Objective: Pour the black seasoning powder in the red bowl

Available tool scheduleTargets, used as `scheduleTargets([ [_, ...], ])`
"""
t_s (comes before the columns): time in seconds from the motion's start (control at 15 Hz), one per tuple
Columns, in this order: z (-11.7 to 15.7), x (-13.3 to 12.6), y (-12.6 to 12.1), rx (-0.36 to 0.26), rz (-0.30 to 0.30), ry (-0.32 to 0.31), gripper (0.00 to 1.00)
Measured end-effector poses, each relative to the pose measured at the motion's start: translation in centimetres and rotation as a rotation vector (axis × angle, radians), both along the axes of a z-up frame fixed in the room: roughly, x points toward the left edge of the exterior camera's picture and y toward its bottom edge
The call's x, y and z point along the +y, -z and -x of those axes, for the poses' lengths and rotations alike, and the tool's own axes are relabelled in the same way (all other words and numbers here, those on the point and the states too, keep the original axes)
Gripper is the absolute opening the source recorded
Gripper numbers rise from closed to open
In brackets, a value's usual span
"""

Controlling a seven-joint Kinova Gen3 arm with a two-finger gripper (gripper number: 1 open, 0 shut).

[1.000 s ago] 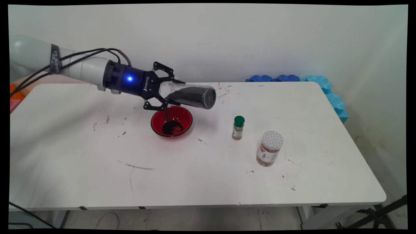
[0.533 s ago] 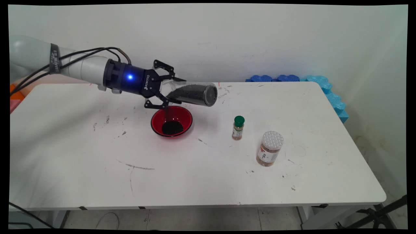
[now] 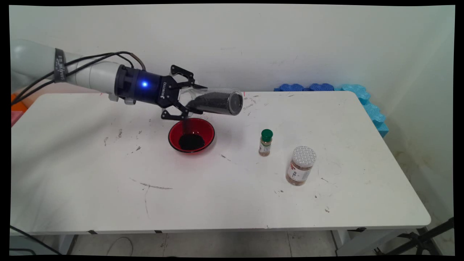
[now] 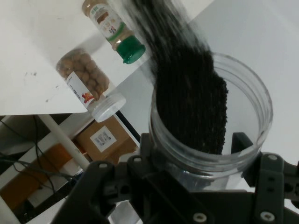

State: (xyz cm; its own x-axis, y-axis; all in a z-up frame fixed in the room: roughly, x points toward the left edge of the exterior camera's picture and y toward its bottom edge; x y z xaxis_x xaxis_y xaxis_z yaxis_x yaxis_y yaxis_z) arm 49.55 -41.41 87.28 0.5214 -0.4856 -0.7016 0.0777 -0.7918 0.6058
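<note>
Clamped in the black two-finger gripper (image 3: 192, 99) is a clear plastic jar (image 3: 217, 102) lying nearly on its side, the fingers (image 4: 240, 142) pressed to its wall near the open mouth. Fine black grains (image 4: 191, 102) fill the lower side of the jar along its length, and a thin dark stream falls from the mouth into the red glass bowl (image 3: 191, 135) directly below, where a dark heap (image 3: 191, 141) lies in the bottom. The bowl sits on the white table (image 3: 90, 181), apart from the gripper above it. Further right stands a small spice bottle with a green cap (image 3: 265, 142), upright, and beyond that a wider clear jar with a white lid (image 3: 301, 165) holding brownish contents. Blue foam pieces (image 3: 362, 98) line the table's far right corner by the wall.
</note>
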Motion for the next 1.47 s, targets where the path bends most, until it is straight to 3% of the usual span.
scheduleTargets([
  [1.47, -0.18, 0.5, 0.12, 0.051, -0.035, -0.034, 0.0],
])
